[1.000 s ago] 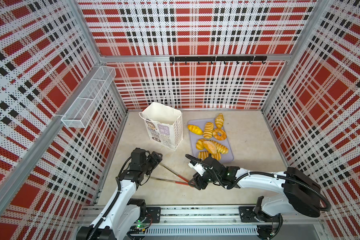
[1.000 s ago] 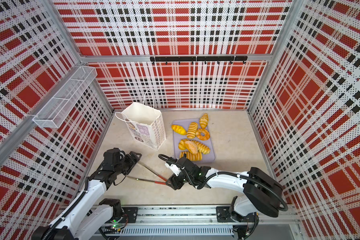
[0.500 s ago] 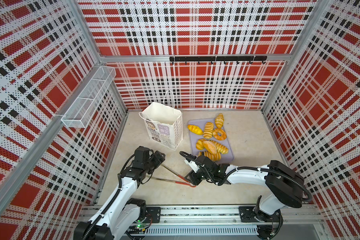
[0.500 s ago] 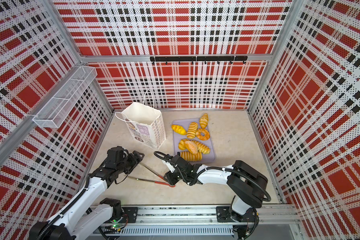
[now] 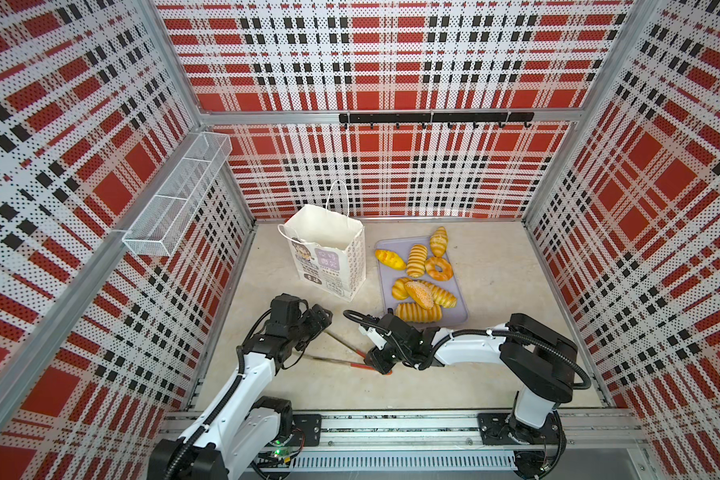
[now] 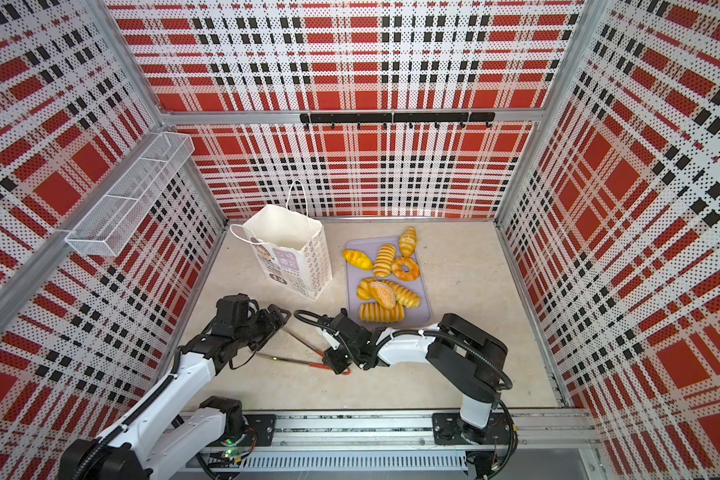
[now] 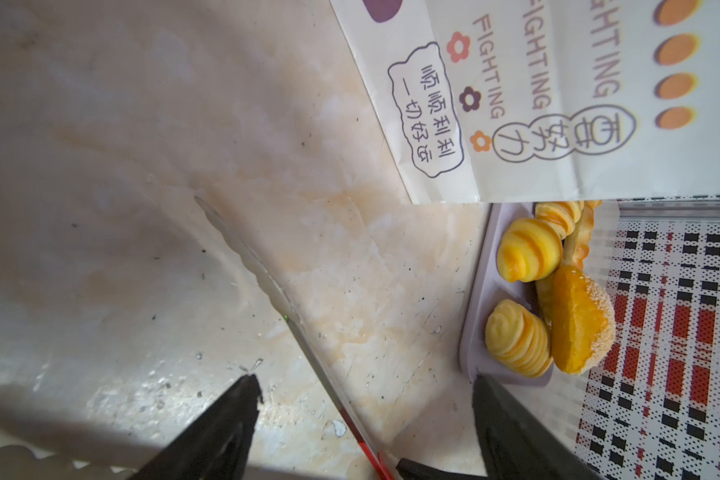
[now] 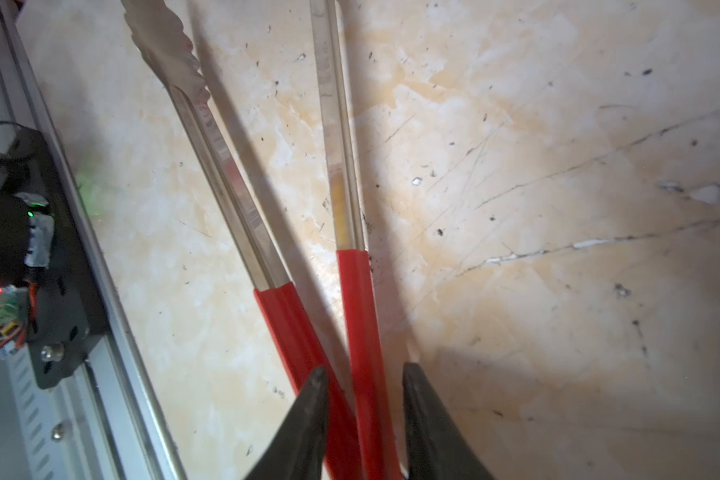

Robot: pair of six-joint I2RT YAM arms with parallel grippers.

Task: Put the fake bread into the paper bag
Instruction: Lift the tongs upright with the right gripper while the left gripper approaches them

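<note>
Golden fake bread [image 5: 417, 312]: eight on one tray [image 5: 456, 316]; one paper bag [image 5: 329, 266].

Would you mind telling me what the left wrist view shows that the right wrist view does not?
Only the left wrist view shows the paper bag, the lilac tray with fake bread on it, and the open left gripper. Only the right wrist view shows both red handles between the fingers of the right gripper, plus the base rail. Both show the tongs lying on the marbled tabletop.
</note>
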